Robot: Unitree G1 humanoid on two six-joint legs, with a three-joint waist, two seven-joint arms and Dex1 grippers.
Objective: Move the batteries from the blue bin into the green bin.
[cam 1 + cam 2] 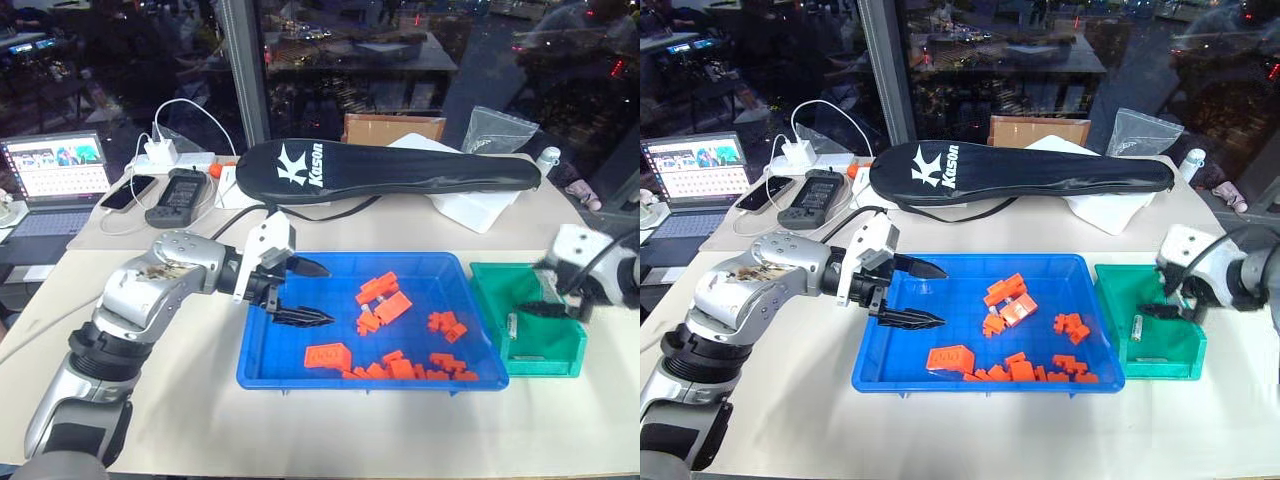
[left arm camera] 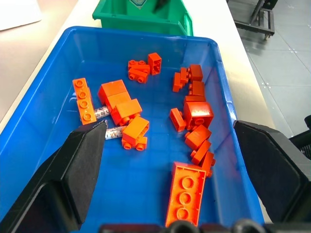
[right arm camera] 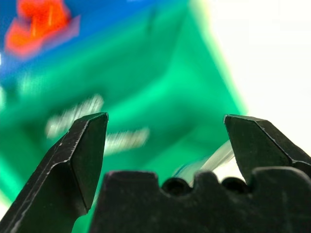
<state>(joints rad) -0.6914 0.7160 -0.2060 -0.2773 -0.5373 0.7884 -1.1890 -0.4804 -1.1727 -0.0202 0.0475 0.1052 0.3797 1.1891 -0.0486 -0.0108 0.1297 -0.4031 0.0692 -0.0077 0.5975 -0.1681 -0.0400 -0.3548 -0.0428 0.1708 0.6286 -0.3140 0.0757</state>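
Left gripper [image 1: 300, 293] jaws open, empty, over left end of blue bin [image 1: 262, 365]. Batteries [image 2: 103, 113] ahead of its jaws, half under orange bricks [image 2: 127, 110]. Right gripper [image 1: 1167, 302] jaws wide apart, nothing between, above green bin [image 1: 1185, 368]; two batteries lie inside, below jaws.

Blue bin [image 1: 262, 345]; green bin [image 1: 573, 352]; orange bricks [image 1: 392, 306]; black claws.

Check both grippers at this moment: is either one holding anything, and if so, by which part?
Nothing is held. The left gripper hangs open over the blue bin, and the right gripper is open above the green bin, with nothing between its fingers.
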